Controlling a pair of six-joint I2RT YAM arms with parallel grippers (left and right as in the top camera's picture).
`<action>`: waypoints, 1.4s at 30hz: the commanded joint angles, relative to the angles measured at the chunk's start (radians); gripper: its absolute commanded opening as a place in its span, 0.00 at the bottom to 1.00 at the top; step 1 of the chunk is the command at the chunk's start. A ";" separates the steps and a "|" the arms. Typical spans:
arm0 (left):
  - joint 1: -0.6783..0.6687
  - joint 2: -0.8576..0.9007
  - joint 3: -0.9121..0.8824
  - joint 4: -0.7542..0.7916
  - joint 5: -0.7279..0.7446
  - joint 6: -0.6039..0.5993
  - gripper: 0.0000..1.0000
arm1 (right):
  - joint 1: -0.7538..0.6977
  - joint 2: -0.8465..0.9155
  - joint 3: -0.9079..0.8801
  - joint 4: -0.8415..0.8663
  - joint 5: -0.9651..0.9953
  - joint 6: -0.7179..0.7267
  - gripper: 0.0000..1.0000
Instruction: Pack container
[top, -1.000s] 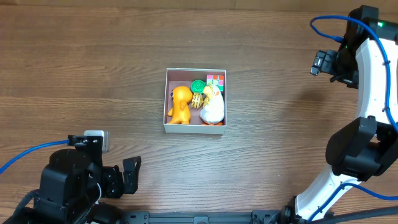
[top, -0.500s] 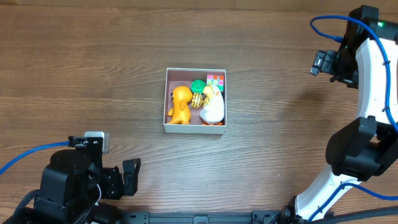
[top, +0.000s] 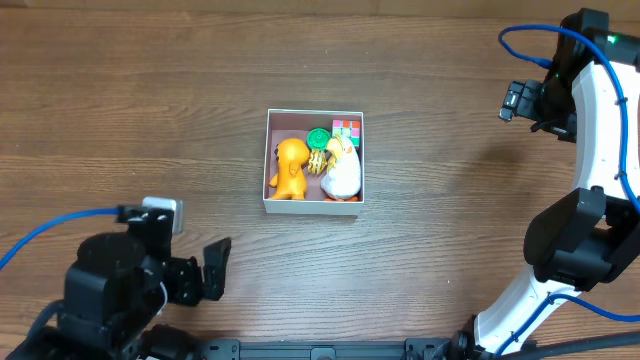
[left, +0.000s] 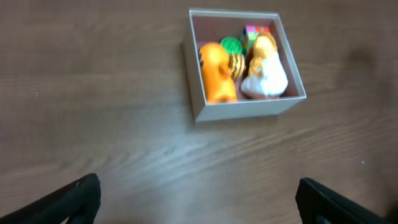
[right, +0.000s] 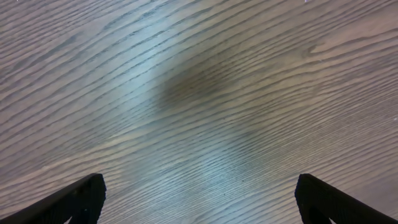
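The container (top: 314, 206), a shallow white-walled square box, sits mid-table and holds an orange toy (top: 290, 167), a white and yellow toy (top: 341, 172), a green piece (top: 319, 137) and a small coloured cube (top: 346, 129). It also shows in the left wrist view (left: 239, 111), with the orange toy (left: 216, 71) inside. My left gripper (top: 214, 270) is open and empty at the front left, well short of the box; its fingertips (left: 199, 202) frame bare wood. My right gripper (right: 199, 199) is open and empty over bare wood at the far right.
The right arm (top: 585, 150) rises along the right edge of the table. The left arm's base (top: 110, 295) and blue cable (top: 50, 240) occupy the front left corner. Brown wood surrounds the box.
The left arm has shifted slightly forward, toward the box. The right arm and the box have not moved.
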 joint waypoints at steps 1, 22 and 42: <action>0.000 0.000 -0.083 0.105 -0.007 0.111 1.00 | 0.003 0.002 0.000 0.003 -0.001 0.003 1.00; 0.120 -0.322 -0.580 0.644 0.158 0.261 1.00 | 0.003 0.002 0.000 0.003 -0.001 0.003 1.00; 0.337 -0.600 -0.819 0.782 0.151 0.257 1.00 | 0.003 0.002 0.000 0.003 -0.001 0.003 1.00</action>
